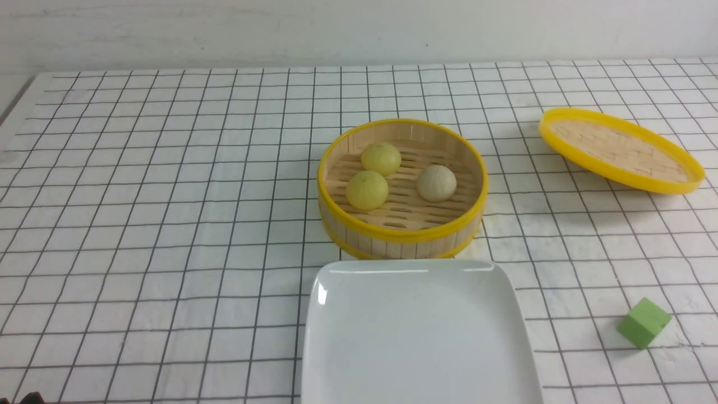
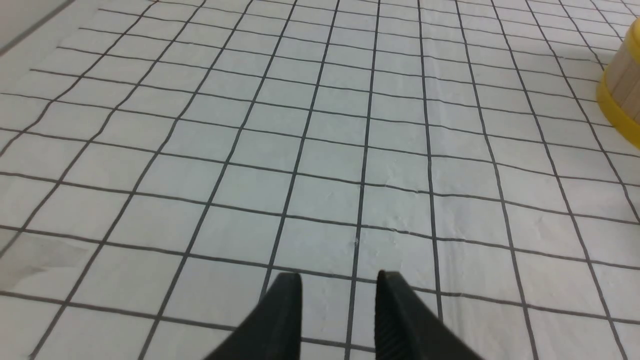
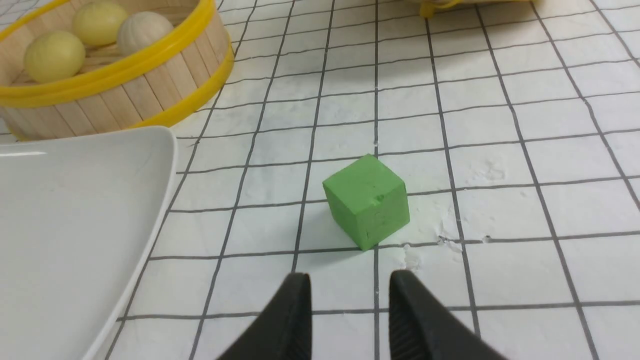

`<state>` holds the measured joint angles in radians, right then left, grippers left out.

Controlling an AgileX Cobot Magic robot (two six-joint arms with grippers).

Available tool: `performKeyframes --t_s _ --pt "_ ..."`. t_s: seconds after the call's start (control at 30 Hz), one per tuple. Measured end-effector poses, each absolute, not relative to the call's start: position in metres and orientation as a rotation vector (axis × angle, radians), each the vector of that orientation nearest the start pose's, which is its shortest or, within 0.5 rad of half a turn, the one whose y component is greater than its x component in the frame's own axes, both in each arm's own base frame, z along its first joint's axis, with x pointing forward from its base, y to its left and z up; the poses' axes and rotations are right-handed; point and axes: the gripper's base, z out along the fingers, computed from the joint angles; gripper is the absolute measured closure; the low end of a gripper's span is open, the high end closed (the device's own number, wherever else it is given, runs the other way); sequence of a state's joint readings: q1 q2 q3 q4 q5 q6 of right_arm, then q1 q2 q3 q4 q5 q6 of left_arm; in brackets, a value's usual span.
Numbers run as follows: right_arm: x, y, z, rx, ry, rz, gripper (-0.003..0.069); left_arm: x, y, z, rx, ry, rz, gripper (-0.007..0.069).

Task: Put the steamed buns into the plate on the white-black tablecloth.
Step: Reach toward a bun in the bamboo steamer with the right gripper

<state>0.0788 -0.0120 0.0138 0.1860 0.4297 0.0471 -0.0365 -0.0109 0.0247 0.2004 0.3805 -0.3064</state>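
Buns [image 1: 381,158] are seen in the steamer basket [image 1: 401,238], just behind the plate [image 1: 418,336] on the checked tablecloth [image 1: 168,224]. The left gripper [image 2: 339,287] and right gripper [image 3: 350,287] are held narrowly parted, empty.

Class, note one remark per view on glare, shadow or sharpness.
Front view: glare streaks along the plate at its far rim, soft shadow under the lid. Left wrist view: the steamer basket looks soft at the frame edge. Right wrist view: green cube sharp.
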Motion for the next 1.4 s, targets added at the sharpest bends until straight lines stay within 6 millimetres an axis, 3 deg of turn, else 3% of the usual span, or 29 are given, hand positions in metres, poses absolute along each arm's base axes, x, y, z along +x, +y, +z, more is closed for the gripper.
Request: performKeyframes --t_s 0.5,0.63,0.8,1.0,1.23,1.3,1.37,1.4 --pt "0.050 0.011 0.171 0.080 1.915 0.273 0.0419 0.053 0.005 0.172 -0.127 1.866 -0.036 0.0384" --pt "0.050 0.012 0.172 0.097 1.915 0.296 0.0419 0.053 0.003 0.172 -0.189 1.862 -0.108 0.0384" --pt "0.048 0.024 0.173 0.430 1.884 0.730 0.0419 0.052 -0.009 0.173 -0.705 1.784 -0.677 0.0384" --pt "0.048 0.031 0.178 0.610 1.822 0.997 0.0419 0.052 -0.017 0.174 -1.060 1.675 -1.053 0.0384" --pt "0.048 0.032 0.183 0.656 1.772 1.074 0.0419 0.053 -0.016 0.178 -1.064 1.621 -1.077 0.0399" --pt "0.047 0.032 0.193 0.622 1.748 1.068 0.0420 0.052 -0.016 0.185 -1.012 1.629 -1.059 0.0421" --pt "0.044 0.029 0.227 0.504 1.647 1.003 0.0451 0.047 -0.017 0.215 -0.857 1.620 -1.015 0.0487" --pt "0.044 0.029 0.230 0.489 1.640 0.987 0.0455 0.046 -0.017 0.217 -0.835 1.622 -1.006 0.0494"
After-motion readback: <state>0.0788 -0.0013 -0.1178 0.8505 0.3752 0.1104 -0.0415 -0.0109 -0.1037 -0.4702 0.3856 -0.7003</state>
